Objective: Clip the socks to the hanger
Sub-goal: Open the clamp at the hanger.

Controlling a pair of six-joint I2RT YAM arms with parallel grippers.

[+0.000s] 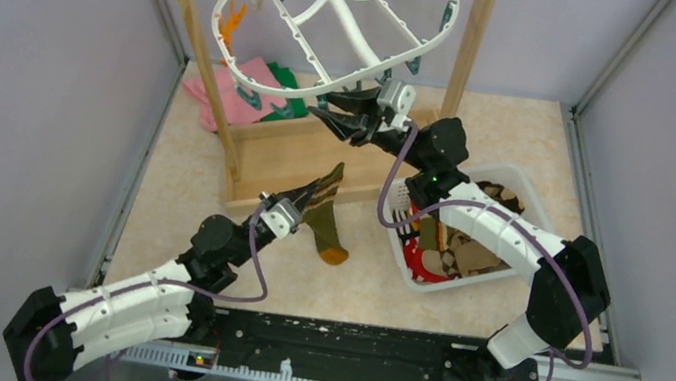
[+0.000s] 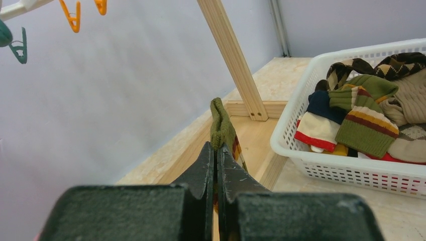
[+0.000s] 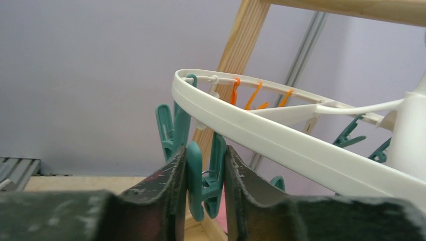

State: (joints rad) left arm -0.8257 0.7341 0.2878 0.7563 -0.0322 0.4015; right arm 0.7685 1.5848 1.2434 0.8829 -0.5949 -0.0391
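The left tool [image 1: 308, 196] is clamped tight on an olive-brown sock [image 1: 325, 217] with orange stripes. It pinches the sock near one end, so a short fold of fabric stands up past its fingertips and the rest hangs down below it toward the table [image 1: 190, 209].

The right tool [image 1: 341, 110] is raised well above and ahead of the left tool, at the near rim of the hanger [image 1: 232, 59]. In the right wrist view its jaws are closed around a teal clip [image 3: 217, 160] that hangs just under the white rim, one pad against each side. Whether the clip's mouth is already squeezed open cannot be told from these views.

The sock is not yet at that clip: it is well below the right tool, apart from the hanger. No sock shows on any of the teal or orange clips in view, so by my reading nothing has been clipped so far and this is the first one in hand.

What is left is most of the job. The held sock has to be lifted to the gripped clip. A heap of other socks [image 2: 366, 120] waits in the white basket [image 2: 291, 130], which is ahead and to the right of the left tool and beneath the right arm.
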